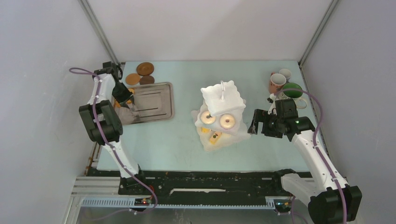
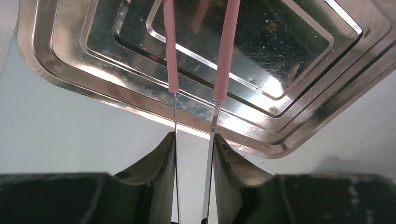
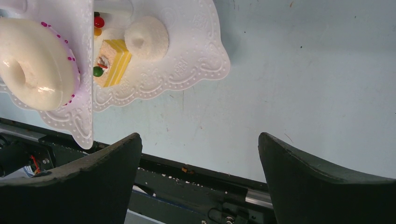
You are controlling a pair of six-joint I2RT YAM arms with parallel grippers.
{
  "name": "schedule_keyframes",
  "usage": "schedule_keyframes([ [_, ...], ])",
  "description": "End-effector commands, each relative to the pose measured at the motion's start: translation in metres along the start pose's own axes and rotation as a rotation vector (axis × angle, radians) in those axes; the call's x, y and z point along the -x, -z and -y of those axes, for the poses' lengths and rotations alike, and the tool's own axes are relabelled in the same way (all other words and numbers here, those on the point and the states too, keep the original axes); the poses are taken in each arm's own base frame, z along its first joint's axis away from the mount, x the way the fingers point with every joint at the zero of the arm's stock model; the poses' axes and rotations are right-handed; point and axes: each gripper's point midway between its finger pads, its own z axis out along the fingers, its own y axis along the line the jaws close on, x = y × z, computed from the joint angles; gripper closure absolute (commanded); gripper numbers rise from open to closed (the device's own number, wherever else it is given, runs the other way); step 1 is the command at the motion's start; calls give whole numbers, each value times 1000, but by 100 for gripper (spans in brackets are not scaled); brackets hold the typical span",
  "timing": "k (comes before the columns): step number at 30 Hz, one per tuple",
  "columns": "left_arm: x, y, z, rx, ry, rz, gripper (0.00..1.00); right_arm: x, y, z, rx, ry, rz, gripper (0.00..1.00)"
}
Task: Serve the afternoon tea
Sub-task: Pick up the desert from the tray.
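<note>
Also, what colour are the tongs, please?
The tongs are pink; the left wrist view shows them best.

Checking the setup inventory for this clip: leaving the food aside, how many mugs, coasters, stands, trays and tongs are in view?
Mugs: 3
Coasters: 3
Tiered stand: 1
Metal tray: 1
Pink tongs: 1
Total: 9

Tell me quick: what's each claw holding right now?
Left gripper: closed on the pink tongs, whose tips are over the grey tray.
Right gripper: open, holding nothing.
</note>
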Motion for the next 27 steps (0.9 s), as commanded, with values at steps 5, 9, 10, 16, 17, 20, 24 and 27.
schedule_keyframes([
  [5,2,21,-2,-16,-2,58,84,3,0,-1,9,-1,17,3],
  [9,-9,33,-3,-22,-22,73,89,4,1,-2,17,3,22,3],
  [10,-13,37,-4,-22,-28,78,89,4,1,-3,20,3,23,3],
  [16,-40,67,-1,-40,-87,129,92,5,4,-3,22,9,38,3],
  [17,-45,72,-1,-38,-102,140,92,5,5,-3,19,9,43,3],
  [20,-65,89,7,-48,-165,167,93,7,6,-1,5,7,55,3],
  [24,-92,119,27,-104,-263,217,94,9,7,4,-22,-1,74,1],
  [27,-117,151,55,-204,-359,270,94,11,8,6,-39,-6,84,0],
])
